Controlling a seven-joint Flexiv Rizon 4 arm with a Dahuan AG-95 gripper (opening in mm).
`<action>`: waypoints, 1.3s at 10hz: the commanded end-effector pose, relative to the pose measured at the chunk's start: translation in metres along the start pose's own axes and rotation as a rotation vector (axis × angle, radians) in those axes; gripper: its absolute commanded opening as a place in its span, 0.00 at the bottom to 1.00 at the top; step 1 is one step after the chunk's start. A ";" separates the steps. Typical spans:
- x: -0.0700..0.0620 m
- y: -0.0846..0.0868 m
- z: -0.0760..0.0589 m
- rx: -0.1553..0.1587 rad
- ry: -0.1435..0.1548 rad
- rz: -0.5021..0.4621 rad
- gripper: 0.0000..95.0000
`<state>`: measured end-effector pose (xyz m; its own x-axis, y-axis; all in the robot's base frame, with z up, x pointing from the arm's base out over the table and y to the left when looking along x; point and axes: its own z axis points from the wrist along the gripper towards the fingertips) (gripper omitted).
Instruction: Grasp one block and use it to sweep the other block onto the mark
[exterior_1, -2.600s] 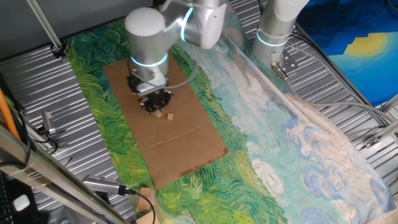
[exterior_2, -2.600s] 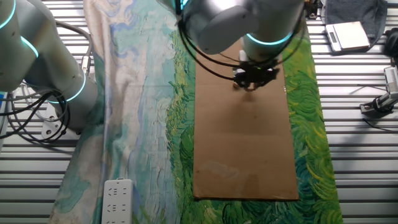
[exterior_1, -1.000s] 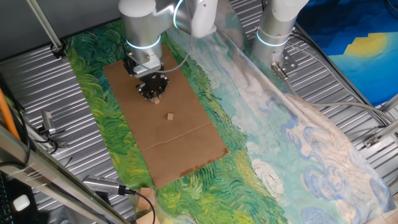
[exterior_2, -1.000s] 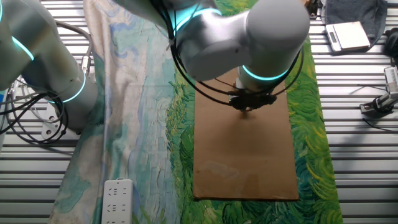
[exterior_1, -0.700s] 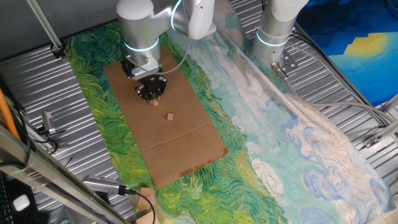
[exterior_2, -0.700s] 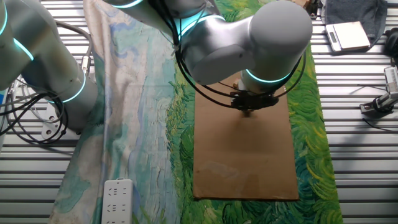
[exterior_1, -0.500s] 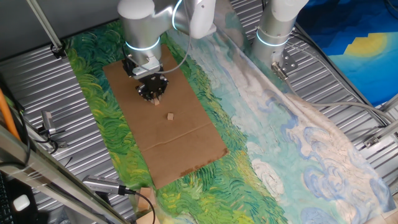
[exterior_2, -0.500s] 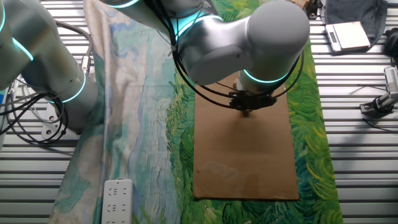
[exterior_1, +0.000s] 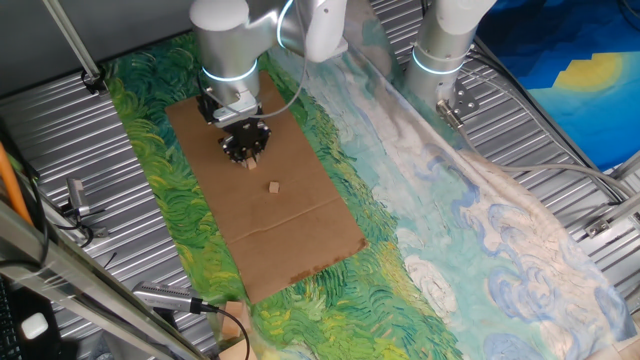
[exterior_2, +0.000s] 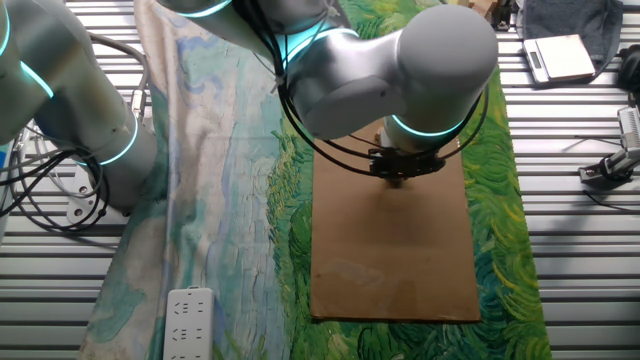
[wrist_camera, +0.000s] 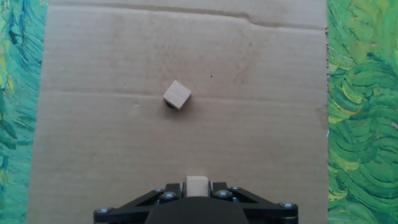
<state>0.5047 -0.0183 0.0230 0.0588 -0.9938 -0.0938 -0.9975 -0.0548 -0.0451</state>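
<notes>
Two tan cubes on cardboard sheet (wrist_camera: 261, 155). Gripper (wrist_camera: 197, 186) closed on held cube (wrist_camera: 197, 184), fingers pinching it from both sides, resting it on sheet's middle. Loose cube (wrist_camera: 177, 95) lies well apart from gripper, nearer sheet's creased end, tilted on diagonal. Mark (wrist_camera: 170, 106) peeks out, touching loose cube's edge, mostly covered. Green painted cloth (wrist_camera: 360, 124) flanks sheet's long edges.

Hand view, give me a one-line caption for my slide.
Gripper holding one tan cube on the cardboard sheet, with the other cube lying ahead, apparently covering a dark spot.
</notes>
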 end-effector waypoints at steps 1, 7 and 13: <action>0.000 0.002 -0.003 -0.003 0.001 0.004 0.80; -0.001 0.005 -0.016 -0.008 0.014 0.029 0.80; -0.005 0.008 -0.033 -0.010 0.050 0.058 0.80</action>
<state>0.4945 -0.0151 0.0580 -0.0028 -0.9988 -0.0499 -0.9997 0.0041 -0.0251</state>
